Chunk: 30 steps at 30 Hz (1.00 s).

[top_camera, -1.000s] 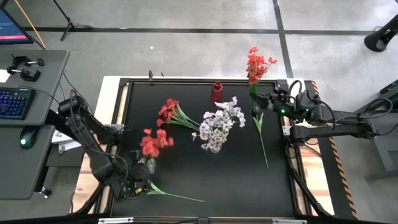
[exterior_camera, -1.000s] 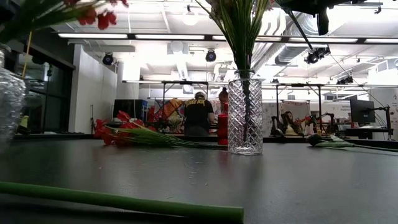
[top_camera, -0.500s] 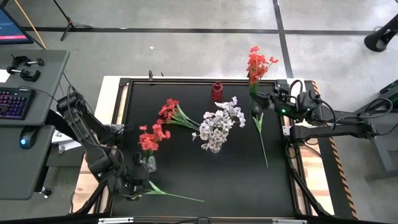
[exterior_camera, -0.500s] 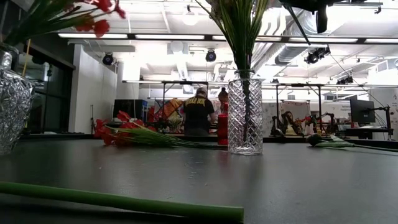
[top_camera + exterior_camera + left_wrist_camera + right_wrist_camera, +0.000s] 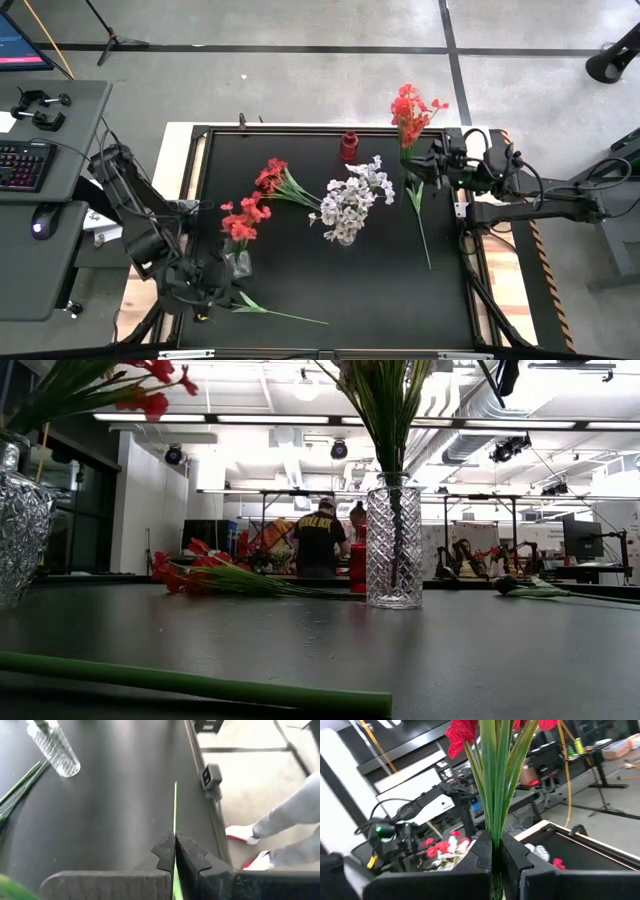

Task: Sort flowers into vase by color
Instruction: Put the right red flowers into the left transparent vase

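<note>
From above, the left gripper [image 5: 205, 290], shut on nothing, is above a thin green stem on the table, and red flowers [image 5: 240, 220] stand in the near glass vase [image 5: 240, 263]. The right gripper [image 5: 425, 165], clamped on a red spray [image 5: 408, 105], has lifted it slightly. At table level, a faceted glass vase [image 5: 394, 555] holds stiff stems; the left wrist view shows a smooth stem [image 5: 175, 810] on the table beneath pressed, empty fingers.

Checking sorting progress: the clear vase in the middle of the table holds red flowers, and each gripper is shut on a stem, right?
Not quite: the middle vase holds white flowers, as the high view shows. Only the right gripper is shut on a stem; the left gripper is shut on nothing.
</note>
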Each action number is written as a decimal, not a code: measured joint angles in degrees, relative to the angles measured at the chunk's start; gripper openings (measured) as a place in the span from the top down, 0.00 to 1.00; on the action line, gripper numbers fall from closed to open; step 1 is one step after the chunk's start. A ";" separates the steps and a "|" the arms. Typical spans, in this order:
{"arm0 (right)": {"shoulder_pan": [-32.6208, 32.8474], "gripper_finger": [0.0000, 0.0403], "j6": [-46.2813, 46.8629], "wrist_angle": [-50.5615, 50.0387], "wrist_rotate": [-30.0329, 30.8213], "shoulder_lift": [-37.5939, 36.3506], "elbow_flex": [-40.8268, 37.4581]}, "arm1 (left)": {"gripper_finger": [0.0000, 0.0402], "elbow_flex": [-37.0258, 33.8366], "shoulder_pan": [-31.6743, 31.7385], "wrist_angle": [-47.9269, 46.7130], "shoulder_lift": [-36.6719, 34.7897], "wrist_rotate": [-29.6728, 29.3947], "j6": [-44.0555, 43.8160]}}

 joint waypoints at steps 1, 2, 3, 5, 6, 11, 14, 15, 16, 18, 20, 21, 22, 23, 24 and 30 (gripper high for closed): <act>0.00 1.00 -0.23 0.29 -0.75 0.00 0.00 | 1.00 0.58 0.12 0.45 0.05 0.06 0.02; 0.00 1.00 -0.23 0.66 -1.63 0.00 0.00 | 1.00 1.23 0.26 1.28 0.05 0.23 0.35; 0.00 1.00 -0.20 1.17 -2.47 0.00 -0.01 | 1.00 1.97 0.42 2.36 0.05 0.63 1.11; -0.01 1.00 -0.22 2.74 -5.06 -0.09 0.00 | 1.00 3.77 0.42 4.16 0.03 1.65 3.45; 0.00 1.00 -0.21 3.70 -6.48 -0.12 0.00 | 1.00 4.86 0.42 4.34 0.03 1.95 4.55; 0.00 1.00 0.16 9.43 -12.51 -0.15 0.00 | 1.00 11.22 1.21 4.59 0.03 0.92 12.87; 0.00 1.00 2.56 13.21 -16.29 -0.07 0.00 | 1.00 14.98 3.29 4.61 0.03 -1.79 17.64; 0.00 1.00 3.76 14.57 -17.60 0.18 0.00 | 1.00 16.16 4.16 4.61 0.03 -3.06 19.25; 0.13 1.00 4.95 15.96 -18.77 0.50 0.00 | 1.00 17.24 5.11 4.63 0.03 -4.22 20.80; 1.49 1.00 6.94 18.22 -20.02 1.42 0.00 | 1.00 19.20 7.06 4.59 -0.02 -6.21 23.86; 3.85 1.00 7.28 20.21 -19.95 2.99 0.00 | 1.00 20.94 9.01 4.61 -0.02 -7.47 27.17; 5.38 1.00 7.36 21.18 -19.87 3.94 0.00 | 1.00 21.69 9.95 4.59 -0.02 -7.73 28.64; 6.95 1.00 7.38 22.19 -19.79 5.02 0.00 | 1.00 22.37 10.85 4.61 -0.15 -7.81 29.86; 8.71 1.00 7.38 23.38 -19.65 6.24 0.00 | 1.00 22.81 11.62 4.59 -0.44 -7.80 30.84; 10.61 1.00 7.35 24.59 -19.34 7.57 -0.02 | 1.00 23.12 12.27 4.59 -0.86 -7.77 31.61; 22.06 1.00 6.57 32.11 -14.59 16.05 0.00 | 1.00 23.30 14.86 4.63 -5.87 -7.67 32.40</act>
